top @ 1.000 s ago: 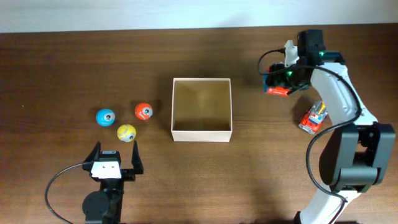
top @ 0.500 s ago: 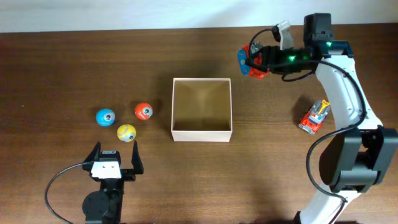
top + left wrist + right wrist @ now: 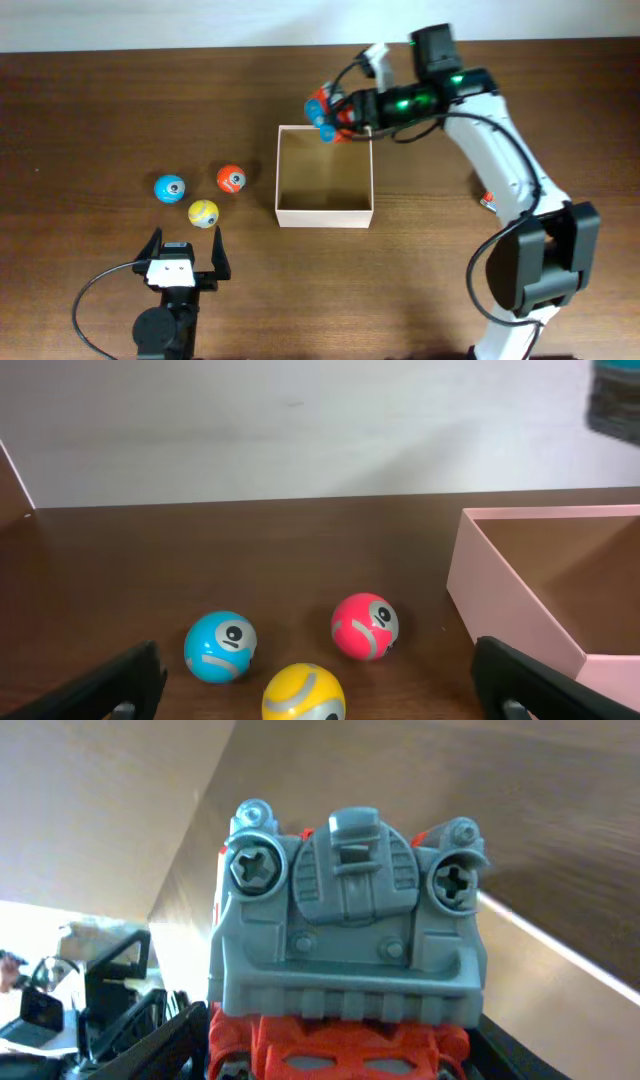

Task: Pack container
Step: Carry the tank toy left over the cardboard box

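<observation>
- Container sits at the middle of the table, open top up. Its tan inside is bare, so nothing is packed yet.
- Right tool is clamped on a red-and-blue toy truck, which hangs above the container's far rim, partly outside the wall.
- To do this step well, I'd carry the truck nearer until it clears the rim, lower it along one side wall to leave room, then let go. The thin walls look easy to nudge.
- Left tool rests near the front edge, fingers wide apart and holding nothing.
- Blue ball, red ball and yellow ball lie clustered to the container's left.
- Table is smooth dark wood, so the balls may roll. A pale wall stands behind it.
</observation>
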